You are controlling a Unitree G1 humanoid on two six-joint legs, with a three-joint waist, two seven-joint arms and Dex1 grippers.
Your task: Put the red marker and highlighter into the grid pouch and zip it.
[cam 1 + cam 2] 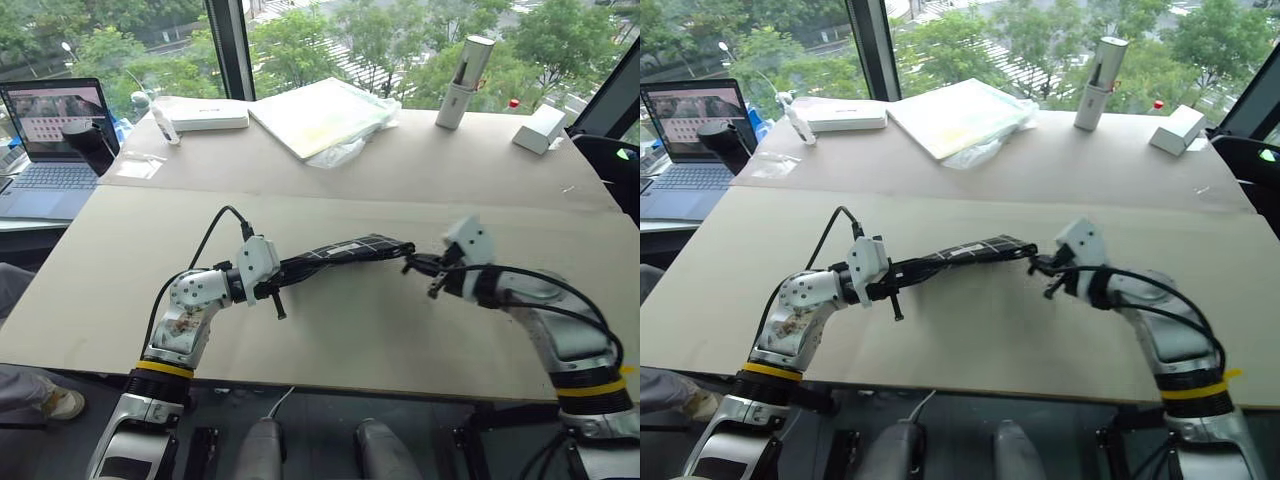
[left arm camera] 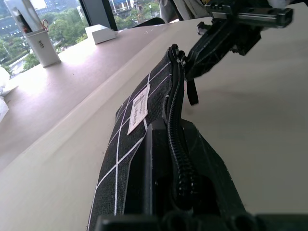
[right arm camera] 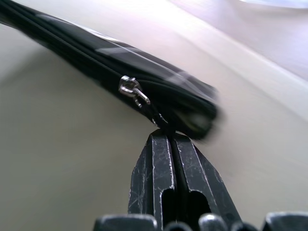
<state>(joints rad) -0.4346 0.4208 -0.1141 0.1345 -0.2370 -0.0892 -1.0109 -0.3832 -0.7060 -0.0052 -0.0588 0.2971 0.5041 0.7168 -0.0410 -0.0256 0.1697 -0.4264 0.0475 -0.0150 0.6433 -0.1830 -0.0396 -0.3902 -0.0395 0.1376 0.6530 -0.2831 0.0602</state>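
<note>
Black fabric crossed with white grid lines: I see the grid pouch held off the table, stretched level between my two grippers. My left gripper is clamped on one end of the pouch. My right gripper has its fingers pressed together on the zipper pull strap at the opposite end, next to the silver zipper slider. A white label shows on the pouch's side.

A laptop sits beside the table.
</note>
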